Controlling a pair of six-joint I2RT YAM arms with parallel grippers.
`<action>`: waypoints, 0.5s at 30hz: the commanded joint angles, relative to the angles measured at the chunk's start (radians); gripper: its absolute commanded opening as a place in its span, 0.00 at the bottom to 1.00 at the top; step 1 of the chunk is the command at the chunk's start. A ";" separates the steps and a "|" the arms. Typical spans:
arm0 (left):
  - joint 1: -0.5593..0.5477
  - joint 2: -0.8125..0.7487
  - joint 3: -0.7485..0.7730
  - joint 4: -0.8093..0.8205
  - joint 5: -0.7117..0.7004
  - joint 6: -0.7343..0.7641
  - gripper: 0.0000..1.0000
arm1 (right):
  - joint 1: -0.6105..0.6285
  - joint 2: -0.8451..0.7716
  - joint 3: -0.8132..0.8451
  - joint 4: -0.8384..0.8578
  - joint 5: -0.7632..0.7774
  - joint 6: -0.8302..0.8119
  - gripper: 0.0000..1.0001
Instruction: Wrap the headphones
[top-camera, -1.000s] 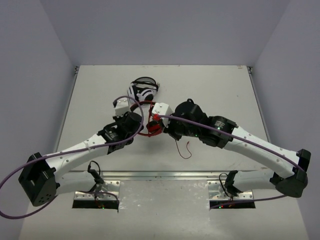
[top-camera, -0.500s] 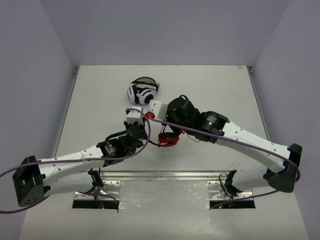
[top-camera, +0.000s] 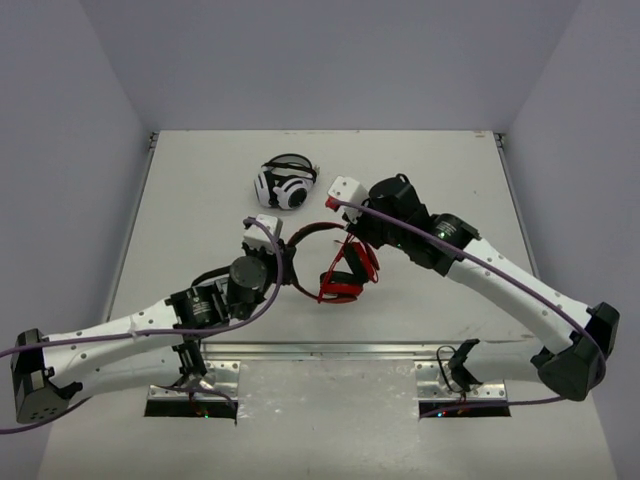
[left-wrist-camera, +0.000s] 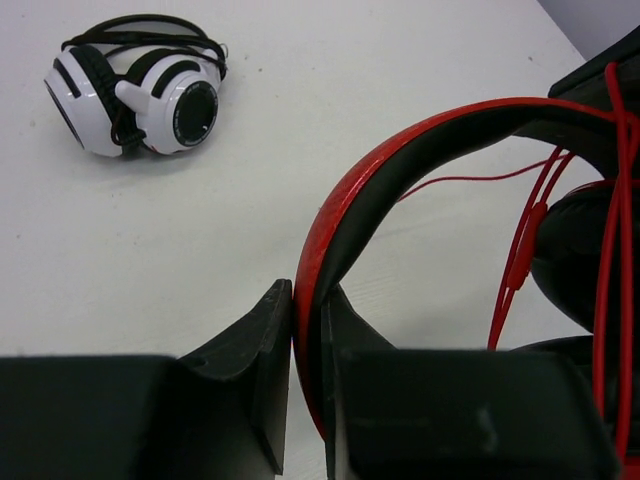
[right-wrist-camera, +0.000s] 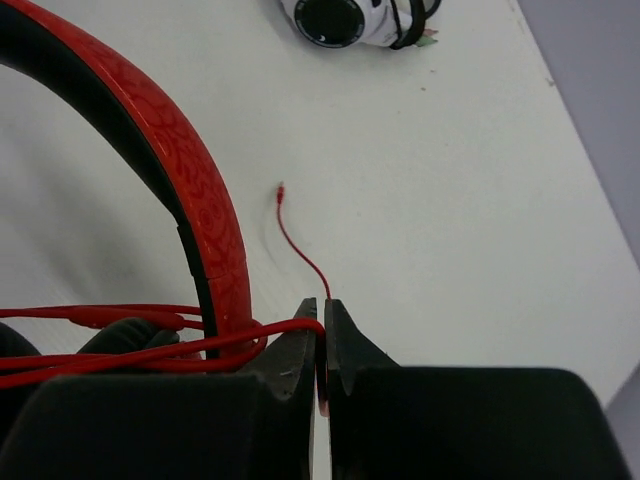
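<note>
The left end effector is clenched on the red-and-black headband of the red over-ear headphones, its two dark fingers pressed against either face of the band where the arch begins to curve up. The right end effector is clenched too, its fingers pinching the thin red cable with almost no gap between them. From that pinch a short free tail of cable runs out toward the white-and-black headphones and ends in a small plug tip (whether the tip touches the table cannot be told). On the other side of the pinch, several strands of the cable stretch back across the band and past the black ear pad, lying close together. In the overhead view the red over-ear headphones sit on the arm-base side of the white-and-black headphones and a little to their right, near but apart from them, the headband arch turned toward them and the red ear cups turned away. The white-and-black headphones lie folded on the pale grey table, their own dark cord bundled over the band. Whether the red ear cups rest on the table or hang just above it cannot be told.
</note>
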 joint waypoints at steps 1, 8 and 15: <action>-0.033 -0.078 0.081 -0.016 0.176 0.038 0.00 | -0.098 -0.062 -0.040 0.141 -0.065 0.116 0.01; -0.033 -0.142 0.193 -0.027 0.231 0.010 0.00 | -0.135 -0.208 -0.235 0.412 -0.422 0.280 0.05; -0.033 -0.124 0.325 -0.077 0.257 0.015 0.00 | -0.138 -0.259 -0.439 0.797 -0.670 0.456 0.16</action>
